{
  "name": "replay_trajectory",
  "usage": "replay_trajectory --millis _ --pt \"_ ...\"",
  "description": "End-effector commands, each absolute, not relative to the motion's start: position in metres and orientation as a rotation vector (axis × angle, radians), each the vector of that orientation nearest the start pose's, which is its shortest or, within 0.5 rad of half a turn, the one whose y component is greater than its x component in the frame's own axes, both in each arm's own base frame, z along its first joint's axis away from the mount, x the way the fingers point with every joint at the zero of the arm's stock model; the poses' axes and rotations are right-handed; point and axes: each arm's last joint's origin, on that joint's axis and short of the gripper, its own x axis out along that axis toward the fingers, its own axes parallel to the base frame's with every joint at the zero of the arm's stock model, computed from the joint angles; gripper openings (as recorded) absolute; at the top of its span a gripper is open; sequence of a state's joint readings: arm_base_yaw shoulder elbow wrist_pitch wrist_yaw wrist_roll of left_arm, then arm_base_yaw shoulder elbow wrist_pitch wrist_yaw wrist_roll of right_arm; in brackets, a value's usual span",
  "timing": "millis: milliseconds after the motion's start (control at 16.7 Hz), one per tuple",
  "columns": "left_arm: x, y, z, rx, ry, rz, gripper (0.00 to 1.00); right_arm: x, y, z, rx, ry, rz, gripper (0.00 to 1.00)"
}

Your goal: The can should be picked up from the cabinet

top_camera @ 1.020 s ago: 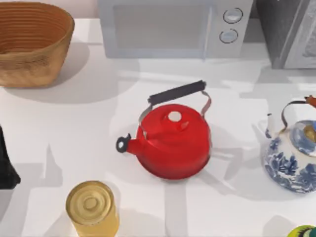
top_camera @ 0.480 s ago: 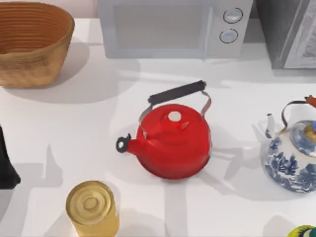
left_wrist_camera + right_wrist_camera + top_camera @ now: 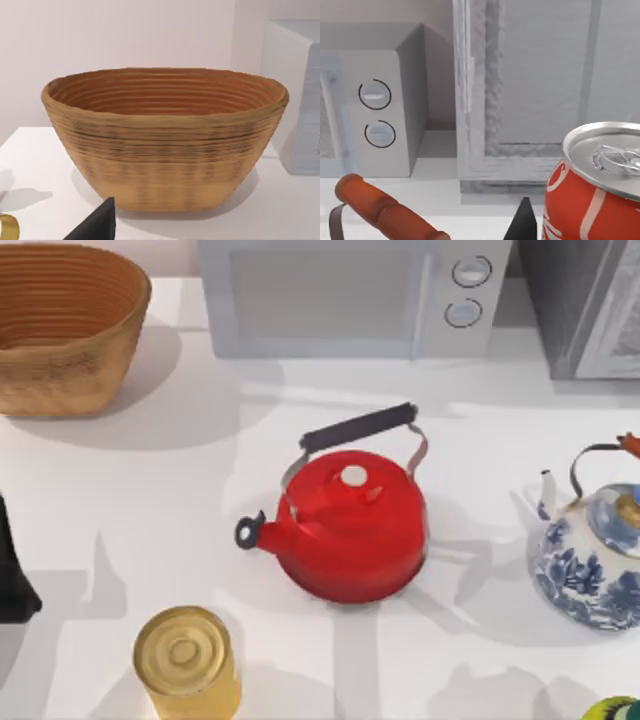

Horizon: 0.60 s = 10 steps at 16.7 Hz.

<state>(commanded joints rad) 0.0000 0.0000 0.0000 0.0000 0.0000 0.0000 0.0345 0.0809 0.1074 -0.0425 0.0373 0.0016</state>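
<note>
A kettle (image 3: pixel 352 530) sits mid-table. From it, the basket (image 3: pixel 65 330) lies at 10 o'clock, the microwave (image 3: pixel 350 295) at 12, the cabinet (image 3: pixel 585 305) at 2, a teapot (image 3: pixel 595 560) at 3, a lidded tin (image 3: pixel 187 662) at 8.

Left arm (image 3: pixel 12 575) dark at the table's left edge in the top view, one dark fingertip (image 3: pixel 95 225) of its gripper visible, another fingertip (image 3: pixel 522 222) by the right wrist

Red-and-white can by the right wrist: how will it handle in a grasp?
The can looks like thin, smooth metal, so probably light, dentable and a bit slippery. Upright with its tab unopened, it may be full and heavier than expected. Round sides: likely rolls if tipped.
</note>
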Motion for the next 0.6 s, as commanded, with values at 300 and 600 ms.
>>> replay_trajectory --millis 300,600 --pt "0.106 -0.001 0.16 0.0 0.0 0.0 1.0 0.106 -0.001 0.16 0.0 0.0 0.0 0.0" --pt "0.106 -0.001 0.16 0.0 0.0 0.0 1.0 0.106 -0.001 0.159 0.002 0.009 0.002 0.0"
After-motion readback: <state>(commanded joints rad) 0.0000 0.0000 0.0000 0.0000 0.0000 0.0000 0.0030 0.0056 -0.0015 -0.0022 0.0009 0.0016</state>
